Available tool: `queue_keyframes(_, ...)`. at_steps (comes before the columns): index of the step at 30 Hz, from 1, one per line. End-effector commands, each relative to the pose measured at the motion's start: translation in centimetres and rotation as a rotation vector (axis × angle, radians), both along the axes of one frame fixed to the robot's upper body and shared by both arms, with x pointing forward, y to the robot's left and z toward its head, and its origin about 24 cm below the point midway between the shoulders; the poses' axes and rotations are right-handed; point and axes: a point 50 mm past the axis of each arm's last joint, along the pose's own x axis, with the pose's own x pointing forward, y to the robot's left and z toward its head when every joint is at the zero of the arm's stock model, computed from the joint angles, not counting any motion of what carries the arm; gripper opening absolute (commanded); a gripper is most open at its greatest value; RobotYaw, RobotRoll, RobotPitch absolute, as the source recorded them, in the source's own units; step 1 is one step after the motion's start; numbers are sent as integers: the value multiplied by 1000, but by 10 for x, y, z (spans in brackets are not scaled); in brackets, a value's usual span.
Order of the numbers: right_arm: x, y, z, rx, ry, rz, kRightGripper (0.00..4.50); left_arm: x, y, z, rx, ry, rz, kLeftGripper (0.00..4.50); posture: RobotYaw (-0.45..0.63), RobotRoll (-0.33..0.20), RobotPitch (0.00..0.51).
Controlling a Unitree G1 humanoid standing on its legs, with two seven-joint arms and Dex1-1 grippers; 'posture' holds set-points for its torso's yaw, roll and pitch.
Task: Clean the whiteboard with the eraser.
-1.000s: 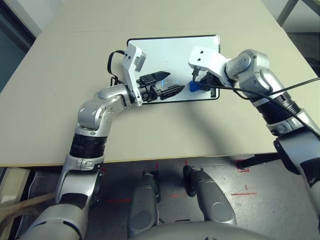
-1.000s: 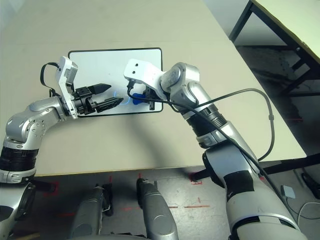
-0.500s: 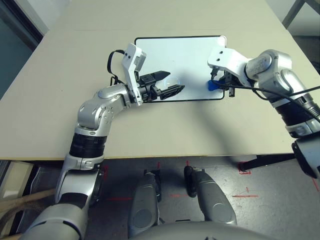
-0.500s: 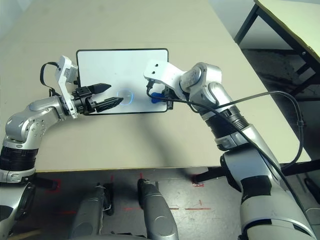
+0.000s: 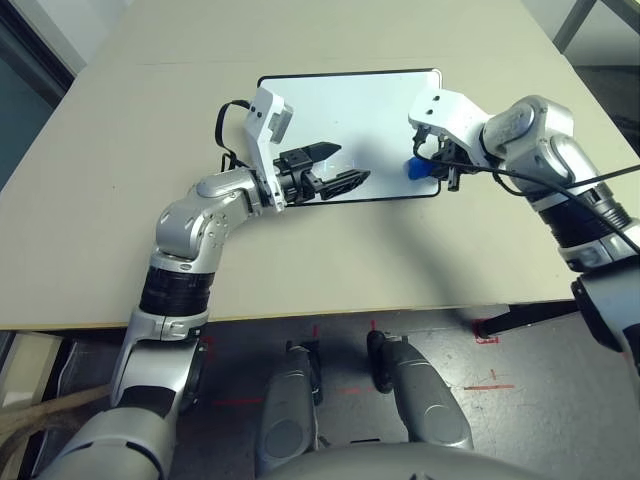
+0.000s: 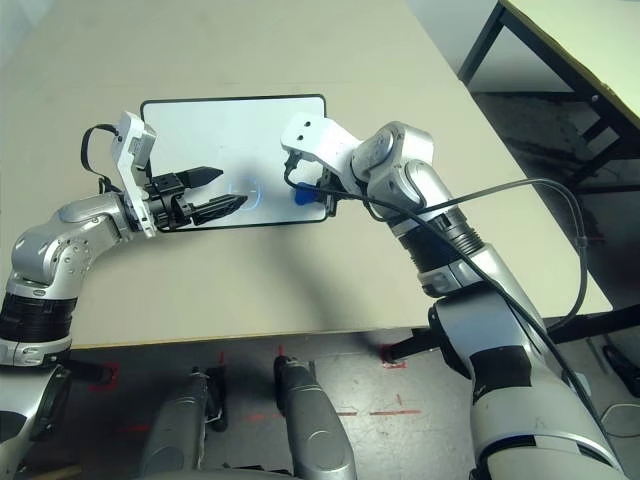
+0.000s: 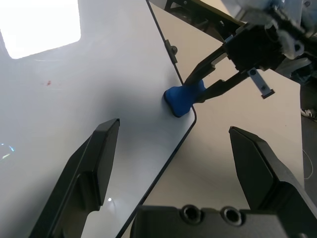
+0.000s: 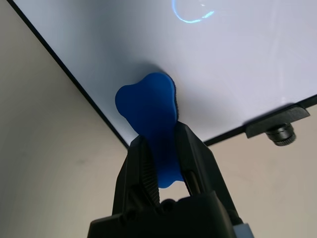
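Note:
The whiteboard (image 5: pixel 345 105) lies flat on the tan table, white with a thin black frame. My right gripper (image 8: pixel 158 144) is shut on the waist of the blue eraser (image 8: pixel 147 106). The eraser (image 5: pixel 414 169) presses on the board at its near right corner, just inside the frame. My left gripper (image 5: pixel 345 165) hovers open over the board's near edge, to the left of the eraser, with nothing between its fingers (image 7: pixel 99 163). The left wrist view shows the eraser (image 7: pixel 179 97) held in the right gripper (image 7: pixel 200 89), and a tiny red speck (image 7: pixel 48 83) on the board.
The tan table (image 5: pixel 120 220) extends wide around the board. A black cable (image 6: pixel 520 190) loops off my right arm. A second table (image 6: pixel 570 40) stands off to the right across a gap of floor. A black knob (image 8: pixel 281 133) sticks out from the board's short side.
My right gripper has slid the eraser to the right along the board's near edge, into the near right corner. The left arm has stayed put. The camera has shifted slightly.

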Motion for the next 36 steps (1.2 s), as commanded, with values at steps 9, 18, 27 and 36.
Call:
queue_keyframes(9, -28, 0, 58, 315, 47, -119, 671, 3, 40, 46, -114, -341, 306, 4500, -105, 0, 266)
queue_keyframes(18, -21, -24, 88, 504, -101, -317, 671, -1, 98, 81, -152, -623, 694, 4500, -79, 0, 267)
queue_keyframes(27, -8, -81, 73, 530, -199, -646, 671, -5, 152, 73, -166, -634, 1022, 4500, -61, 0, 253)
queue_keyframes(36, -14, -118, 8, 611, -75, -975, 671, 4, 181, 20, -211, -395, 1197, 4500, -34, 0, 222)
